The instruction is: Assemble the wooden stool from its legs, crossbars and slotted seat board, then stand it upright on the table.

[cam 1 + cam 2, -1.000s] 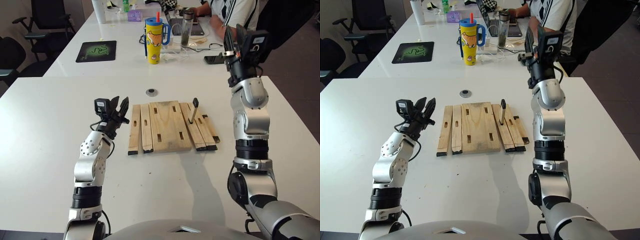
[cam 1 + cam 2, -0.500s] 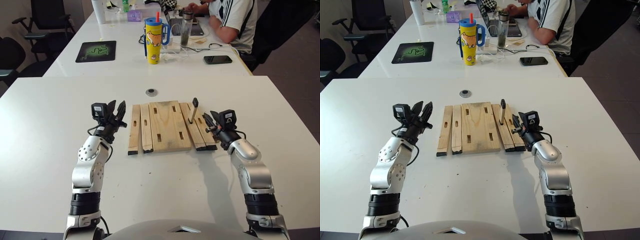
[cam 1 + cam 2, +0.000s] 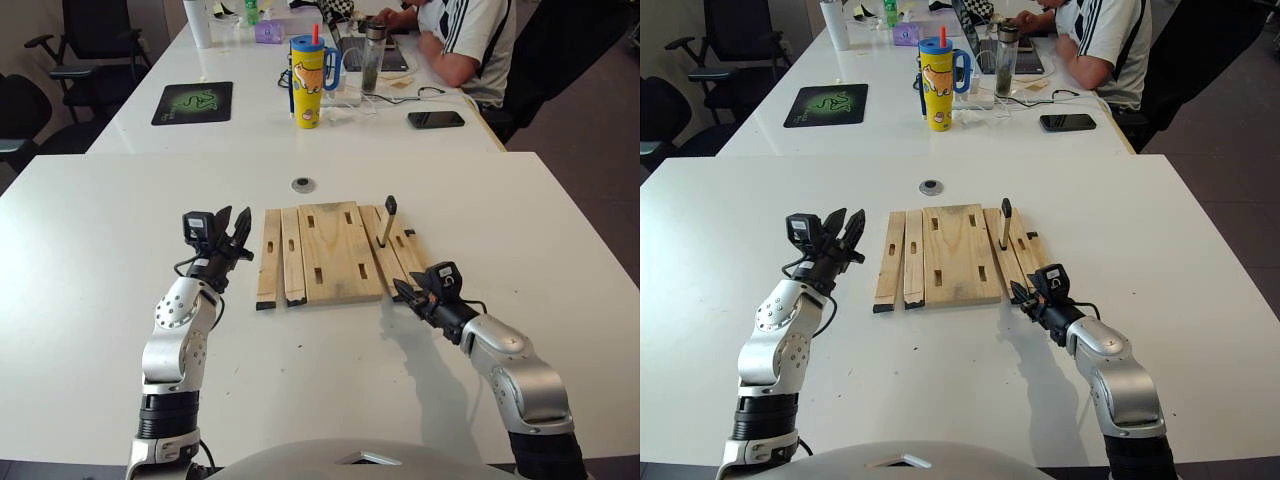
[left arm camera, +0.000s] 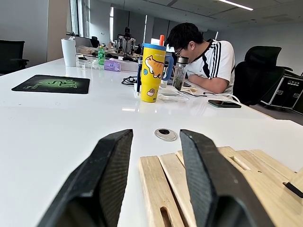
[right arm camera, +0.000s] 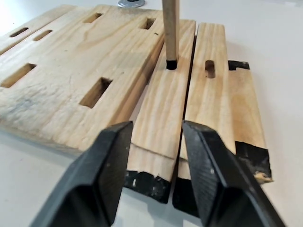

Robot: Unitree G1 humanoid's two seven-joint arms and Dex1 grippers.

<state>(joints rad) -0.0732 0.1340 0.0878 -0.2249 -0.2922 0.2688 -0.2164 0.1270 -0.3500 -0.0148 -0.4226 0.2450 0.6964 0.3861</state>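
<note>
On the table, close up, a crossbar plugs into a leg.

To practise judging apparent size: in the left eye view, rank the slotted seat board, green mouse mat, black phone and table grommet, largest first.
1. slotted seat board
2. green mouse mat
3. black phone
4. table grommet

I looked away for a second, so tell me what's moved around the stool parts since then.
The right gripper swung down from high up on the right and now sits low at the near ends of the right-hand legs, jaws open, holding nothing. The left gripper stayed open beside the left legs; the seat board and upright crossbar have not moved.
</note>
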